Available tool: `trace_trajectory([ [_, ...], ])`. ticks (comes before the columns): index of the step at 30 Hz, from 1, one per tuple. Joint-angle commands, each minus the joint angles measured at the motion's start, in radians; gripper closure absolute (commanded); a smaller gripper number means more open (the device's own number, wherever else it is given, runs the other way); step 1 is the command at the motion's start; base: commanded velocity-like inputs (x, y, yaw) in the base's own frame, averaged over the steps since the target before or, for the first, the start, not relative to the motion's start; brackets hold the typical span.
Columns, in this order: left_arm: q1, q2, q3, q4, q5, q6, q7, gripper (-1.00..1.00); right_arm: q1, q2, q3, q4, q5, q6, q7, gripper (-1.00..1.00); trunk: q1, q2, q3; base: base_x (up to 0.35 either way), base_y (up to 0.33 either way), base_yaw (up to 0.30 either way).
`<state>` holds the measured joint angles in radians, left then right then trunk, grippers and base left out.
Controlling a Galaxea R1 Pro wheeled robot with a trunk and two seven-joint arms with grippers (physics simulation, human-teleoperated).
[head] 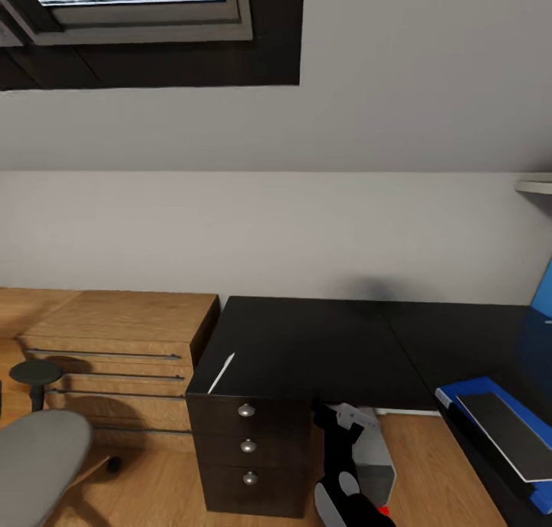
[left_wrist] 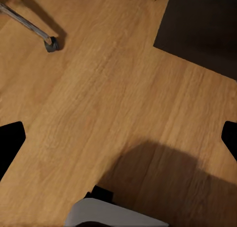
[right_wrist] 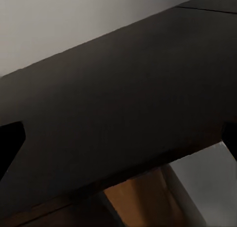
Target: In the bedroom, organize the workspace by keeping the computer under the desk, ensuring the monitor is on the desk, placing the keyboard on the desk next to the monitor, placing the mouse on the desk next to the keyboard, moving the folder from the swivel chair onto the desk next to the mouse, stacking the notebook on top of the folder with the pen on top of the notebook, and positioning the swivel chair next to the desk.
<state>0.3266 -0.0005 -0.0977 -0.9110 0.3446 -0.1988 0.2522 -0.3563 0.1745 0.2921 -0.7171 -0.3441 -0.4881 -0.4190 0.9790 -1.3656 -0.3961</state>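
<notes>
Black matte desk (head: pixel 322 343) runs along the grey wall, its three-drawer unit (head: pixel 247 450) at the left end. Wooden cabinet (head: pixel 123 343) stands just beside that unit. Grey chair (head: pixel 38 454) seat shows at the lower left of the head view, apart from the desk. Light-grey computer (head: pixel 374 458) sits on the floor under the desk, right of the drawers. Blue folder (head: pixel 479 393) lies on the desk's right wing, with the dark notebook (head: pixel 510 427) flat on top of it. Pale pen (head: pixel 221 372) lies alone near the desk's left front corner, well apart from folder and notebook.

Right arm (head: pixel 341 466) rises in the head view in front of the computer; its gripper (right_wrist: pixel 118 138) looks along the desk edge, fingers spread wide, holding nothing. Left gripper (left_wrist: pixel 118 138) points at bare wooden floor, fingers (left_wrist: pixel 10 138) likewise spread and empty; a chair castor (left_wrist: pixel 52 44) lies ahead, well clear. Pen, folder and notebook are all away from both grippers
</notes>
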Motion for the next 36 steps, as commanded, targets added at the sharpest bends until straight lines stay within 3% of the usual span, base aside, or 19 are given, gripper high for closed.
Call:
trace_trajectory([
  [1,0.000,0.001,-0.003,-0.001,0.008,-0.004,0.005,-1.00,-0.001,0.000,0.004,0.001,-0.007,-0.006,-0.003,-1.00,-0.004,0.007,0.002,0.000,0.000,0.286],
  [20,0.000,0.000,-0.004,0.000,0.008,-0.005,0.005,-1.00,-0.001,0.000,0.006,0.016,-0.007,-0.009,-0.003,-1.00,-0.077,0.140,0.062,0.000,0.000,0.286],
  [36,0.000,0.000,-0.004,0.000,0.008,-0.006,0.006,-1.00,-0.002,0.000,0.006,0.023,-0.006,-0.010,-0.003,-1.00,-0.077,0.140,0.062,0.000,0.000,0.287],
])
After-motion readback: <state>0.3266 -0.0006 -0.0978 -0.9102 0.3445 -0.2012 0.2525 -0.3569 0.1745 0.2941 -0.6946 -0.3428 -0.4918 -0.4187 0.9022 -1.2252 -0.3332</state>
